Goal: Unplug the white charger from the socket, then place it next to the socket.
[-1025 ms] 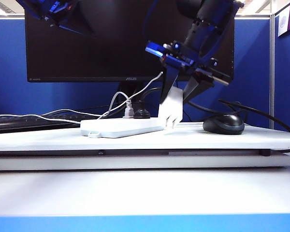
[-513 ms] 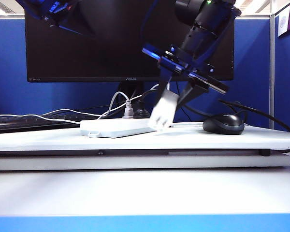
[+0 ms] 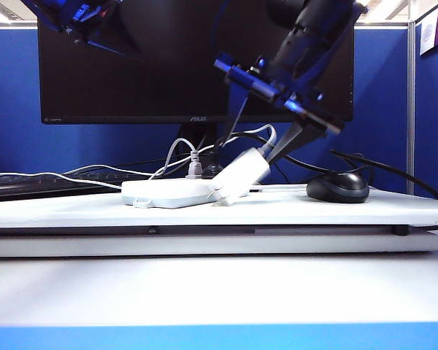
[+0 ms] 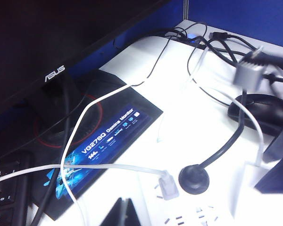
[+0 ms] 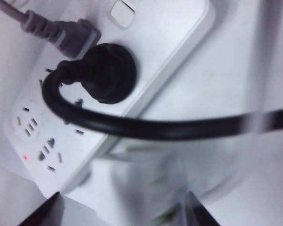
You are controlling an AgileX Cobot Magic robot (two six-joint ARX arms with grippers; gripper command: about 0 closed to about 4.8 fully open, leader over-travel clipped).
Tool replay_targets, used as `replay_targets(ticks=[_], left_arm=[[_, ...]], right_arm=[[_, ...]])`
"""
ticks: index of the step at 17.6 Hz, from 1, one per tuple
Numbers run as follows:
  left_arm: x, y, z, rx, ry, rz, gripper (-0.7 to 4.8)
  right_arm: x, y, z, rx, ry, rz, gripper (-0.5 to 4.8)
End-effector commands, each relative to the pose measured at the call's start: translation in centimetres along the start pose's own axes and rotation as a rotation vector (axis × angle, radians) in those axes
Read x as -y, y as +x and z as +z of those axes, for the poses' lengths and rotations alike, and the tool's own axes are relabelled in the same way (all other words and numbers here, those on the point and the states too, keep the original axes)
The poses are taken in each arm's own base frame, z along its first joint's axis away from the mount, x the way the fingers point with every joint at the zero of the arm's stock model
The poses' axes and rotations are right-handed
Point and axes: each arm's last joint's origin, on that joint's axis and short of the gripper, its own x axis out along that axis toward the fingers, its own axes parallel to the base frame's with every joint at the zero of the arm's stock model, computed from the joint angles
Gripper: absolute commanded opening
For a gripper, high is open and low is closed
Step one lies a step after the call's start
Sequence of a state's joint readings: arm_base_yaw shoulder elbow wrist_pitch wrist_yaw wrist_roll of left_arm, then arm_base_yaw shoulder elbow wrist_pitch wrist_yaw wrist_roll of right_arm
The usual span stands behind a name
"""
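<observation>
A: Where in relation to the socket (image 3: 171, 193), the white charger (image 3: 241, 175)?

B: Unplugged. Tilted against the right end of the socket, lower corner down on the white board (image 3: 350, 211), upper end raised and leaning away to the right. Thin white cable (image 3: 266, 131) looping off that upper end.

A: And the right gripper (image 3: 257, 142)?

B: Directly above the charger, just past the socket's right end, pointing down at a slant. Jaws spread wide, one fingertip high over the charger's lower half, the other close by its upper end. Not clamped on anything. From the wrist camera, the charger only a pale blur between two dark fingertips.

A: The left gripper (image 4: 123, 214)?

B: High up and back, above the left end of the socket, by the monitor (image 3: 168, 58). Only the dark tips visible in its own camera, over the socket; apart or together, impossible to tell.

A: Anything plugged into the socket?

B: A black round plug (image 5: 106, 73) with a thick black cord, and beside it a small grey plug (image 5: 61, 35). A black mouse (image 3: 338, 187) well to the right of the socket, on the same board.
</observation>
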State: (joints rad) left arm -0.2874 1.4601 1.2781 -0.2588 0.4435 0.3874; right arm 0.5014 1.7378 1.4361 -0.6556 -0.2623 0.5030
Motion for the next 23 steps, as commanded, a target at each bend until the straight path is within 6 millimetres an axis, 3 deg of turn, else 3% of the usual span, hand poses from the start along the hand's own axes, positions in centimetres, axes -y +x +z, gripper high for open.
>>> replay_targets(ticks=[1,6,7,8,13,15,18,20,23], left_arm=[[0.0,-0.1,0.3,0.015,0.004,-0.004,-0.06],[0.0,-0.3,0.5,0.033,0.013,0.002,-0.05],[0.1,-0.8,0.9,0.053,0.023,0.01,-0.06],[0.2,-1.5,1.5,0.085,0.039,0.024,-0.05],[1.6,-7.6,5.7,0.345,-0.05,0.089,-0.06],[3.2,-11.6,6.9,0.417,-0.053,0.102,-0.06],[7.3,-19.8,7.1,0.479,-0.028,0.125,-0.06],[10.1,-24.2,5.7,0.474,-0.032,0.129,-0.05],[14.2,-29.7,1.6,0.368,-0.098,0.222,-0.05]], right_arm=[[-0.1,-1.6,-0.2,0.043,-0.065,-0.085,3.38],[-0.7,-5.0,-0.8,0.077,-0.093,-0.082,3.24],[-1.0,-6.3,-1.0,0.1,-0.102,-0.07,2.09],[-1.4,-7.7,-1.2,0.142,-0.133,-0.05,-0.15],[-3.4,-16.1,-2.1,0.479,-0.316,0.071,-0.06],[-4.4,-21.3,-3.2,0.724,-0.44,0.127,-0.06],[-4.3,-27.4,-6.8,0.923,-0.697,0.082,-0.06],[-3.2,-29.2,-9.3,0.983,-0.686,0.04,-0.06],[0.1,-27.3,-14.1,1.096,-0.667,0.055,-0.06]])
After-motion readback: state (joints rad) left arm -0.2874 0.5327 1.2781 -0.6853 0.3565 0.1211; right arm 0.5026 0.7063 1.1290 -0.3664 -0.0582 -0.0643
